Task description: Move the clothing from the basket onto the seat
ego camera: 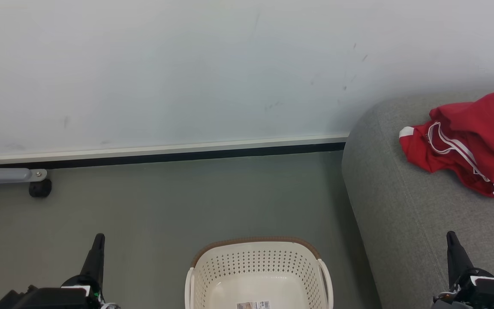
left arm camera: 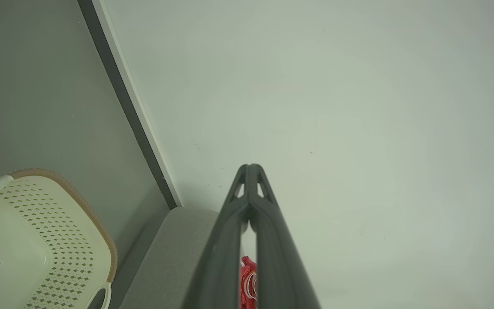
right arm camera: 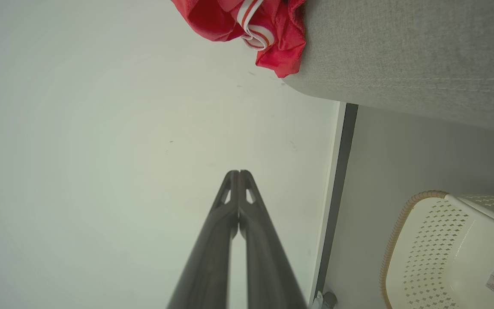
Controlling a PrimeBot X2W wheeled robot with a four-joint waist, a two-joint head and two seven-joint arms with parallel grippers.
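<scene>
Left jaws: closed, tips touching, gripping nothing. Right jaws: closed likewise, over the seat (ego camera: 401,223). Clothing (ego camera: 465,141) lies crumpled on the seat, ahead of the right jaws, well apart. Basket (ego camera: 257,266) stands on the floor (ego camera: 165,206) between both jaws.

Basket (ego camera: 255,262) on floor (ego camera: 165,206) at near centre, seat (ego camera: 401,223) just to its right, clothing (ego camera: 465,141) heaped on seat's far right part, wall (ego camera: 187,64) behind all, castor (ego camera: 40,188) far left by wall, left gripper (ego camera: 99,237) left of basket, right gripper (ego camera: 450,235) over seat's near part.
</scene>
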